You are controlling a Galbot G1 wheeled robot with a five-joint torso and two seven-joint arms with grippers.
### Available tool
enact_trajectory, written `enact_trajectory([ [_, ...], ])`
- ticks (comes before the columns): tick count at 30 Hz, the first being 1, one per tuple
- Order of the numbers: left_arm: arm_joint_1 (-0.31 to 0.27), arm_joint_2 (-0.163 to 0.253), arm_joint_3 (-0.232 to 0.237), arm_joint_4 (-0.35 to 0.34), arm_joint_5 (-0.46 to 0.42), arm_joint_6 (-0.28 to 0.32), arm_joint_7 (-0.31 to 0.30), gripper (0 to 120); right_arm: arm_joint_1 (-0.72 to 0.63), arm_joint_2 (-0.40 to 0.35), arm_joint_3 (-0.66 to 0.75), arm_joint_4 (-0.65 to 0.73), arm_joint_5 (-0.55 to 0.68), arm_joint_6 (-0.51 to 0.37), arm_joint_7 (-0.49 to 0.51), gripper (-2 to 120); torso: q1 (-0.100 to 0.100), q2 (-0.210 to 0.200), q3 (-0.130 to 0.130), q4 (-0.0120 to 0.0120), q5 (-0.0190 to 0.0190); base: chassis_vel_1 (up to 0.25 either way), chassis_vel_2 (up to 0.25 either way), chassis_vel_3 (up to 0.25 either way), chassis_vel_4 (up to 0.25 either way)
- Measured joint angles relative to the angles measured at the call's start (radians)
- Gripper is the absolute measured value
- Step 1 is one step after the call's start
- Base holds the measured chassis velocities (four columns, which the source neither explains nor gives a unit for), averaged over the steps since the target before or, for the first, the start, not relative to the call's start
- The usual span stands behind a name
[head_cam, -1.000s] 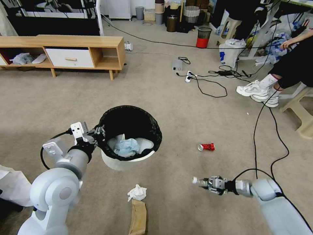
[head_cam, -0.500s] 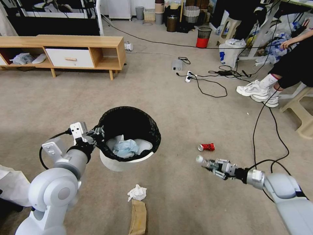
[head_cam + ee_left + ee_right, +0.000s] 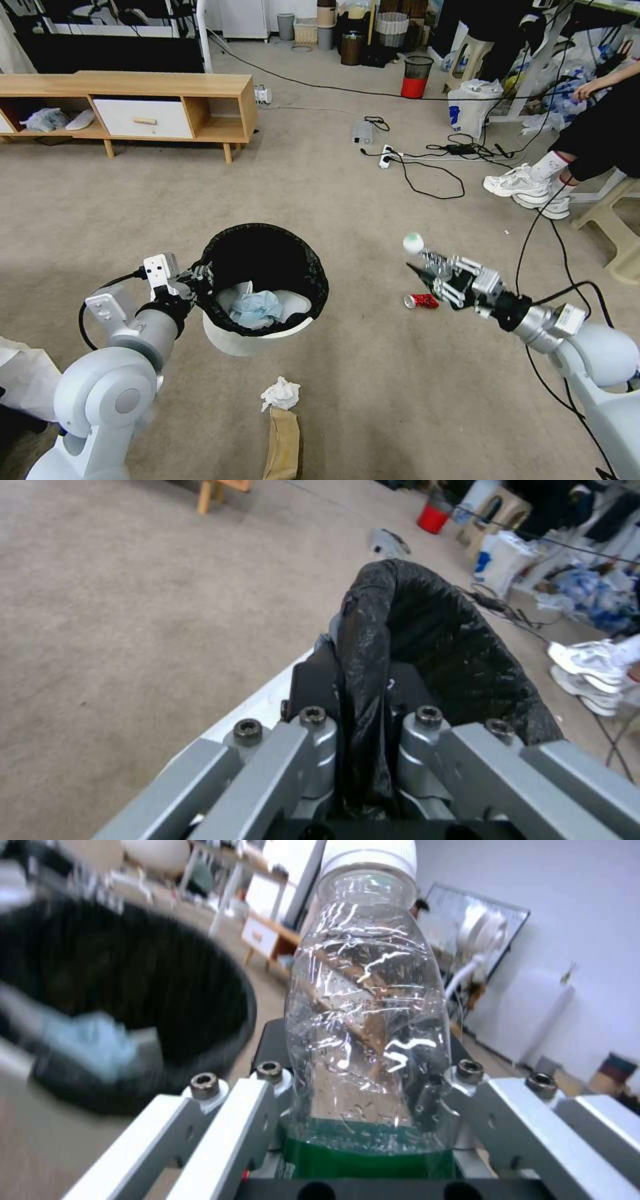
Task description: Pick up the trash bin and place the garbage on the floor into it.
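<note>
Left gripper [image 3: 198,275], lower left of the head view: clamped on the rim of the trash bin [image 3: 257,333], one finger [image 3: 319,680] outside the black bag and one inside, as the left wrist view [image 3: 363,715] showed. Trash bin, left of centre: white, lined with a black bag folded over the rim, tilted toward the camera; it held a blue face mask [image 3: 257,308] and white scraps. White tissue [image 3: 280,394], lower centre, lay on the carpet just above a brown paper bag [image 3: 283,445] at the bottom edge. Right gripper [image 3: 437,270], right of centre: raised off the floor, closed around a clear bottle [image 3: 415,245] with a white cap and green label, its neck pointing toward the bin [image 3: 133,1005]; in the right wrist view [image 3: 363,1120] the bottle [image 3: 367,1030] sat between both fingers. Crushed red can [image 3: 421,301] lay on the carpet just below the right gripper.
</note>
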Motion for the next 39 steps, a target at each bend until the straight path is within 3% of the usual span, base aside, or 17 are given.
enact_trajectory([
  [5, -0.025, 0.025, 0.043, 0.032, 0.002, -0.022, 0.043, 7, 0.031, -0.059, -0.022, 0.043, 0.052, -0.006, 0.022, 26, 0.0, 0.0, 0.0, -0.0005, 0.0, 0.0, 0.0, 0.0, 0.0],
  [15, -0.068, 0.041, 0.104, 0.079, -0.053, -0.046, 0.063, 7, 0.069, -0.086, -0.049, 0.111, 0.133, -0.01, 0.025, 26, 0.0, 0.0, 0.0, -0.0005, 0.0, 0.0, 0.0, 0.0, 0.0],
  [28, -0.11, 0.044, 0.22, 0.119, -0.126, -0.085, 0.077, 7, 0.167, -0.098, -0.156, 0.15, 0.207, -0.014, 0.026, 26, 0.0, 0.0, 0.0, -0.0001, 0.0001, 0.0, 0.0, 0.0, 0.0],
  [39, -0.216, 0.048, 0.419, 0.243, -0.17, -0.196, 0.131, 7, 0.129, -0.115, -0.157, 0.141, 0.205, -0.012, 0.01, 26, 0.0, 0.0, 0.0, -0.0005, 0.0002, 0.0, 0.0, 0.0, 0.0],
])
